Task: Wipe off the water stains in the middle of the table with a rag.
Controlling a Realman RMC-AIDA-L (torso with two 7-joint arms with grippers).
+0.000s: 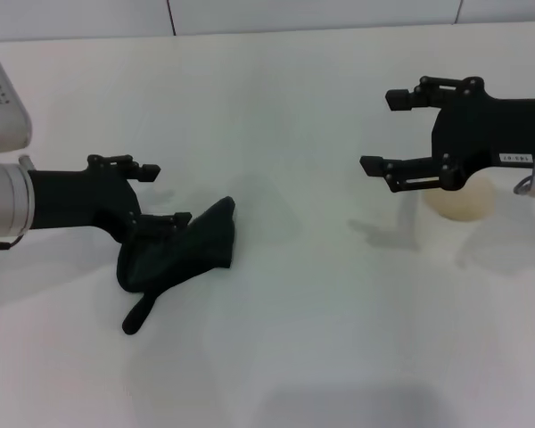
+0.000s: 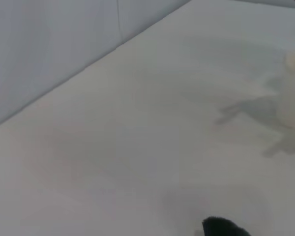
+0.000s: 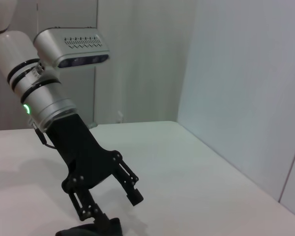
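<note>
The dark rag [image 1: 185, 250] lies crumpled on the white table [image 1: 294, 294] at the left, its narrow tail pointing toward the front. My left gripper [image 1: 163, 194] is open right over the rag's left part. Its lower finger [image 1: 171, 219] is held above the cloth and its upper finger is clear of it. The right wrist view shows the same: the left gripper [image 3: 113, 206] spread above the rag [image 3: 91, 230]. My right gripper [image 1: 379, 132] is open and empty, held above the table at the far right. No orange-brown water stain shows in any view.
A pale cup [image 1: 461, 198] stands on the table under the right gripper, partly hidden by it. A grey wall [image 1: 250, 13] runs along the table's far edge. A dark tip [image 2: 221, 227] shows at the edge of the left wrist view.
</note>
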